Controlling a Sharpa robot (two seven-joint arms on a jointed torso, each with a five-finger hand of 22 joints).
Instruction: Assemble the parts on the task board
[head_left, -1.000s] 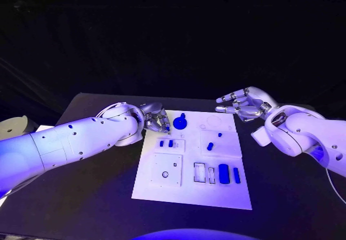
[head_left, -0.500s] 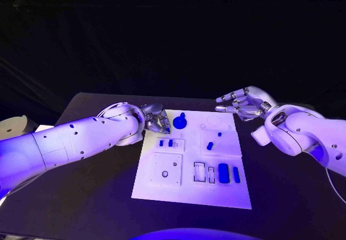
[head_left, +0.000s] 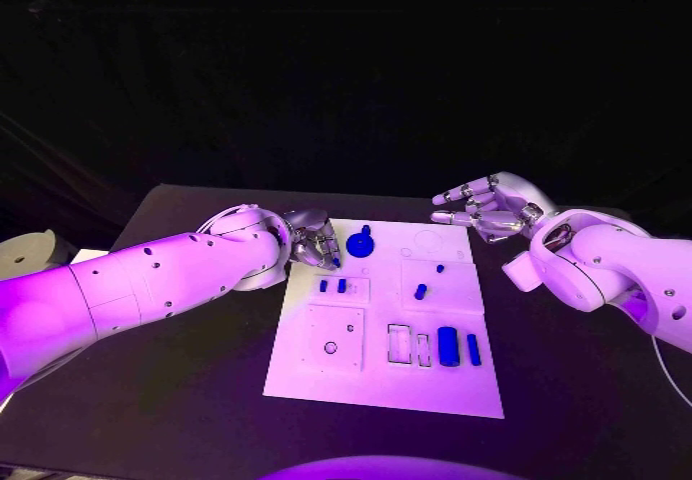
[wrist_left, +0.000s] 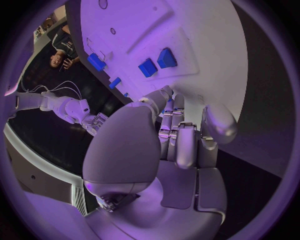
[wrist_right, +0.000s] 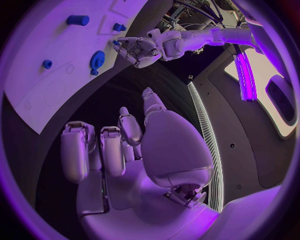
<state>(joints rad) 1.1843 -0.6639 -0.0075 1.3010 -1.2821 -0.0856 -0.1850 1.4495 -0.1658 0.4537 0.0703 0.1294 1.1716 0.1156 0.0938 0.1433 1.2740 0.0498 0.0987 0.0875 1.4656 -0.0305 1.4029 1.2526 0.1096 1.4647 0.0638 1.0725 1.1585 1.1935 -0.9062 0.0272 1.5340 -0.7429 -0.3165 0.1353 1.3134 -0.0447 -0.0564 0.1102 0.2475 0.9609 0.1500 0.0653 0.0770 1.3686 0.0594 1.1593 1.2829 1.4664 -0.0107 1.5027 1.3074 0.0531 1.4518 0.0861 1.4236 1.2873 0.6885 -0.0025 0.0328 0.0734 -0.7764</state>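
The white task board (head_left: 378, 385) lies in the middle of the black table. On it are a blue gear-shaped part (head_left: 359, 243), two small blue blocks (head_left: 333, 286), a blue peg (head_left: 420, 292) and two long blue pieces (head_left: 449, 346) near its right side. My left hand (head_left: 309, 244) hovers at the board's far left corner, fingers curled, pinching a small blue part (wrist_left: 165, 106) at its fingertips. That hand (wrist_right: 140, 50) also shows in the right wrist view, beside the gear (wrist_right: 97, 59). My right hand (head_left: 485, 210) floats beyond the far right corner, fingers apart and half-curled, holding nothing.
A pale round object (head_left: 29, 250) sits off the table's left edge. The board has a square plate (head_left: 335, 340) with a hole and empty rectangular slots (head_left: 400, 343) near its front. Black table surface surrounds the board.
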